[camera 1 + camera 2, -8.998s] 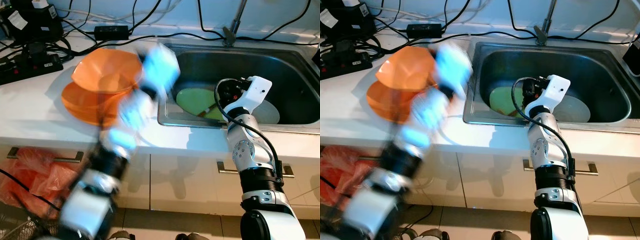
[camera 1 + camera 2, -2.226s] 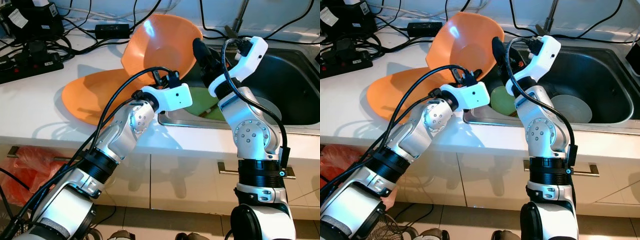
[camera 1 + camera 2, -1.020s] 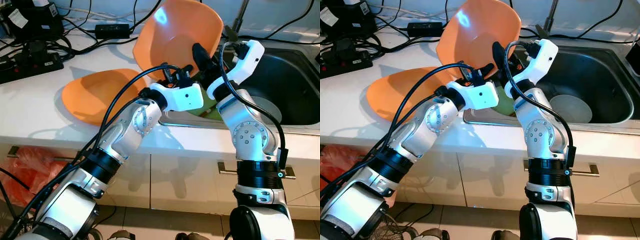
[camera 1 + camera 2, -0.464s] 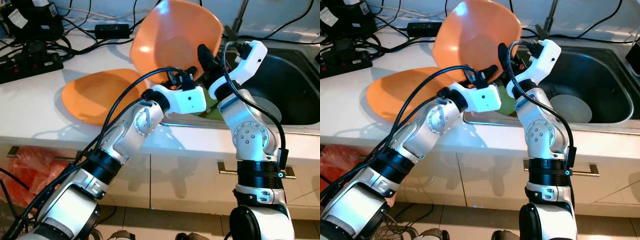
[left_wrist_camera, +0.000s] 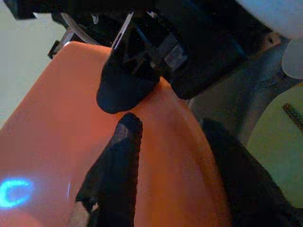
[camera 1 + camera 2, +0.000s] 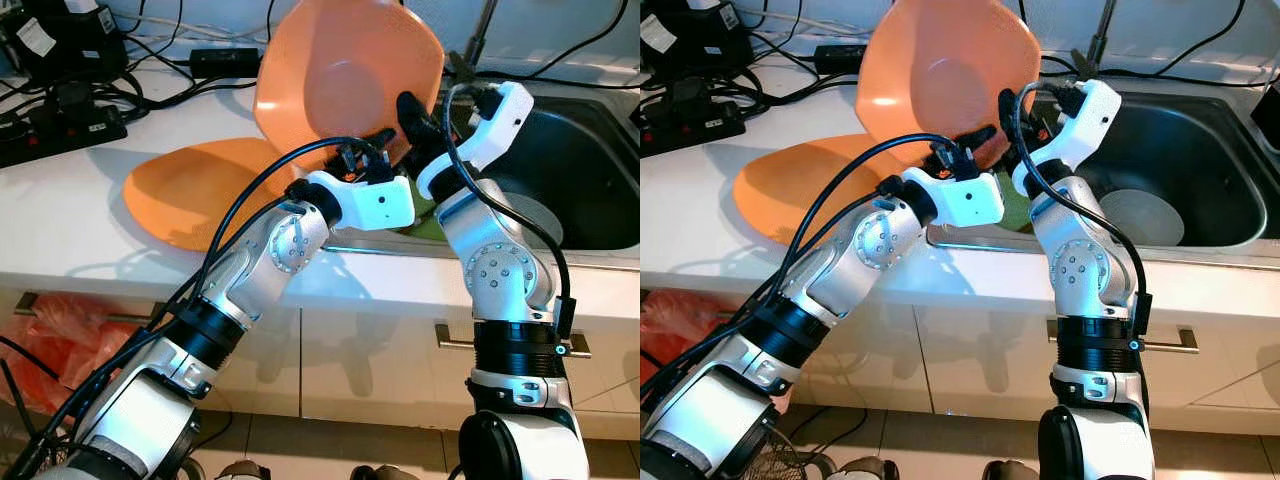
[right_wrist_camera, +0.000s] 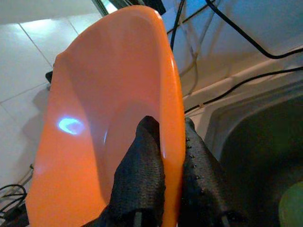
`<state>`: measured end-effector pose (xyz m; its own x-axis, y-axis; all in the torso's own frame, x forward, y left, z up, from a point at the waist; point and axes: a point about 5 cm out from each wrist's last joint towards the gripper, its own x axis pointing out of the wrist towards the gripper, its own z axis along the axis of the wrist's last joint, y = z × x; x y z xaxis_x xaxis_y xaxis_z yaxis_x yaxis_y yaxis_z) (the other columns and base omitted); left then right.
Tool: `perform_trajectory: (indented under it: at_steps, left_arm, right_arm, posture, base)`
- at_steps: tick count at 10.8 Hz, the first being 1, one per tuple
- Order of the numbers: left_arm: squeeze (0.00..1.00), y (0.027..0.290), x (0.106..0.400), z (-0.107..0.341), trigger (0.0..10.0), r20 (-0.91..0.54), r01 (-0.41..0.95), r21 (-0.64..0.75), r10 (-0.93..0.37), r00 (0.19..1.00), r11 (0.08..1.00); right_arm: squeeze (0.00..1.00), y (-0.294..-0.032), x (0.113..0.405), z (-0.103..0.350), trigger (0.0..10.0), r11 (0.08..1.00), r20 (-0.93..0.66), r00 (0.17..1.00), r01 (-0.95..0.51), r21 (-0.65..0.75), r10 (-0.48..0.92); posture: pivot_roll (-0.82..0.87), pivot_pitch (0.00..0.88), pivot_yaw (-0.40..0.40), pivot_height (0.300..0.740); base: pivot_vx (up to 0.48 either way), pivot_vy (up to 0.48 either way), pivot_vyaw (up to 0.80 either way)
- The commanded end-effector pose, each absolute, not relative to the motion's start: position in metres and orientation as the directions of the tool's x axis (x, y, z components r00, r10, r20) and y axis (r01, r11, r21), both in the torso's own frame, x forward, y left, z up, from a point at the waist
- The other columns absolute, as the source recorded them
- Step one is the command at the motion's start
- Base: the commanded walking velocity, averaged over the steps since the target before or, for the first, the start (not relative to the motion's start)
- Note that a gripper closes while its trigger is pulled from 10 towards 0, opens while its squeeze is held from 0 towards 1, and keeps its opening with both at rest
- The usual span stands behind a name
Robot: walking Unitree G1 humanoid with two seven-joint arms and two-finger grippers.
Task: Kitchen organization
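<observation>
A large orange bowl [image 6: 340, 80] is held up on edge over the counter beside the sink [image 6: 600, 150], with its hollow facing me. My left gripper [image 6: 372, 143] is open around its lower rim, one finger [image 5: 118, 165] lying inside the bowl. My right gripper [image 6: 410, 112] is shut on the same rim just beside it, and its fingers [image 7: 144, 175] pinch the orange edge. A second orange bowl [image 6: 190, 190] rests on the white counter to the left. In the sink lie a green plate [image 6: 1015, 208] and a pale plate [image 6: 1140, 215].
Power strips and tangled black cables [image 6: 60, 110] crowd the back left of the counter, with a black adapter [image 6: 225, 62] behind the bowl. The faucet [image 6: 478, 40] rises behind the sink. An orange bag [image 6: 70, 350] sits low on the left, in front of the cupboard.
The left arm lifted the bowl off the other one and swung it toward the sink, where the right gripper left the sink and took its rim. Over the last second it tipped more upright.
</observation>
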<state>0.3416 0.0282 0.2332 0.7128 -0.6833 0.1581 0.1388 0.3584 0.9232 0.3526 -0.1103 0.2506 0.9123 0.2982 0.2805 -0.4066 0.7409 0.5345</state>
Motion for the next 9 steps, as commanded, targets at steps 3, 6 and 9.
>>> perform_trajectory:
  at_steps: [3, 6, 9]
  left_arm:
    - [0.0, 0.026, 0.338, 0.247, 10.0, 0.23, 0.08, 0.919, -0.689, 0.687, 0.386]
    - [0.0, 0.024, 0.336, 0.244, 10.0, 0.204, 0.121, 0.918, -0.71, 0.674, 0.378]
    - [0.0, 0.024, 0.335, 0.239, 10.0, 0.177, 0.148, 0.92, -0.721, 0.67, 0.363]
  right_arm:
    - [0.0, -0.118, 0.356, 0.241, 0.0, 0.759, 0.237, 0.941, -0.336, 0.557, 0.242]
    - [0.0, -0.152, 0.367, 0.234, 0.0, 0.783, 0.157, 0.987, -0.08, 0.616, -0.022]
    - [0.0, -0.175, 0.369, 0.227, 0.0, 0.768, 0.091, 0.975, 0.102, 0.633, -0.204]
  posture:
    - [0.07, 0.073, -0.02, 0.74]
    - [0.07, 0.074, -0.021, 0.74]
    - [0.07, 0.074, -0.02, 0.74]
  base:
    - [0.0, 0.0, 0.0]
    - [0.0, 0.0, 0.0]
    - [0.0, 0.0, 0.0]
